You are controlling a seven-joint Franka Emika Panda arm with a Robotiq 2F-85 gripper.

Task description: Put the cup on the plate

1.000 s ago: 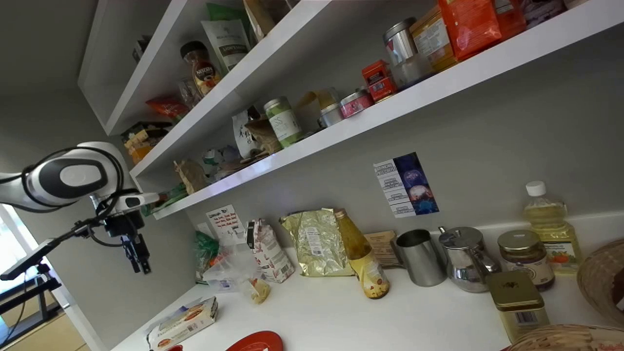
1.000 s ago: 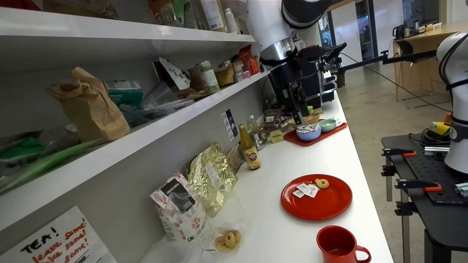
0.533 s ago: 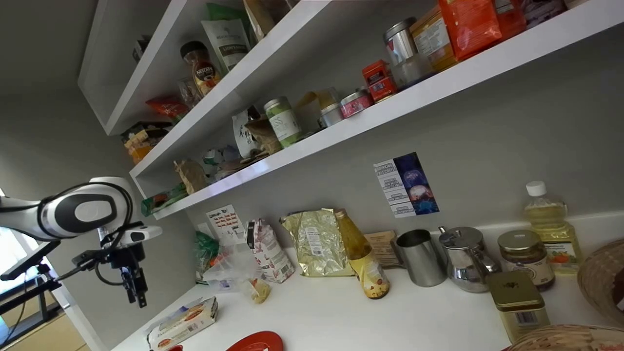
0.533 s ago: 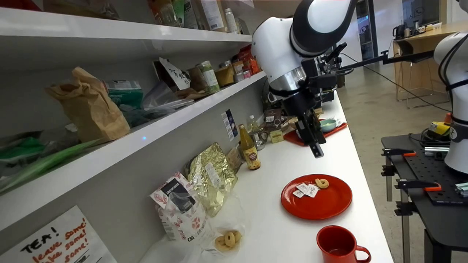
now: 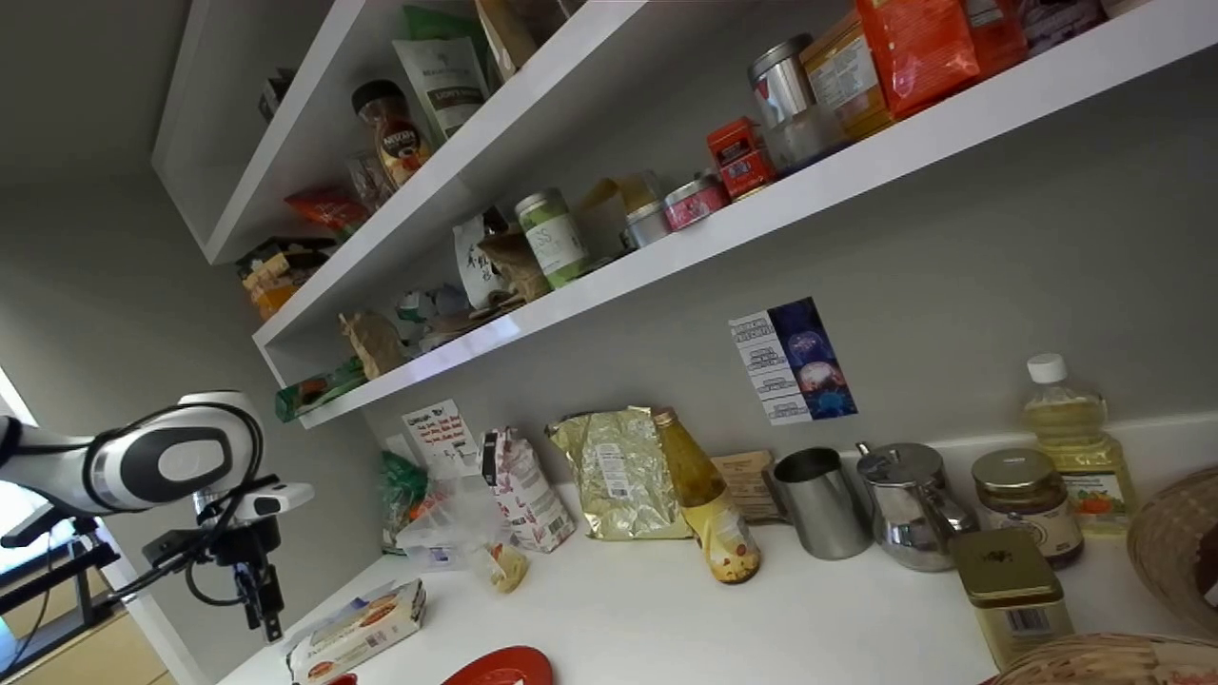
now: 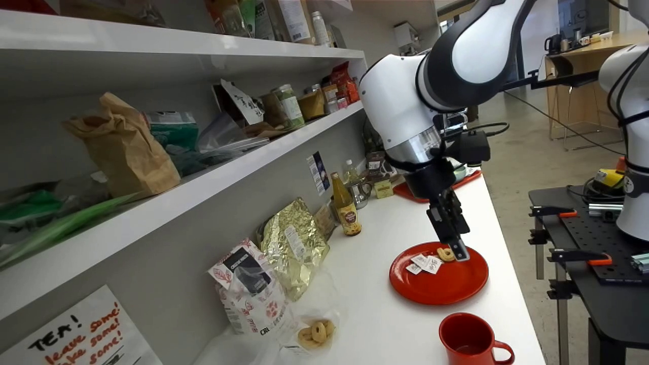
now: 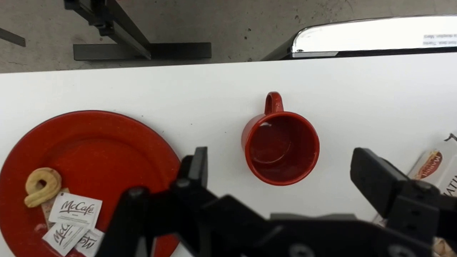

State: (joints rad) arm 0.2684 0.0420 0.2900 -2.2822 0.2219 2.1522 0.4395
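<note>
One red cup [image 7: 281,144] is found upright on the bench [image 7: 357,96], near the plate [image 7: 110,157] but apart. The end effector [image 7: 280,159] is parted wide and unloaded. Stiff, slick, fairly heavy, chippable ceramic is presumed; a grip across the cup's sides is advised, handle [image 7: 274,103] left clear.

Wrist view: cup [image 7: 281,149] stands right of plate [image 7: 101,167].

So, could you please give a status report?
Gripper open, empty. Red cup upright on counter, apart from plate. Paper packets and biscuit ring on plate, possibly in the way.
</note>
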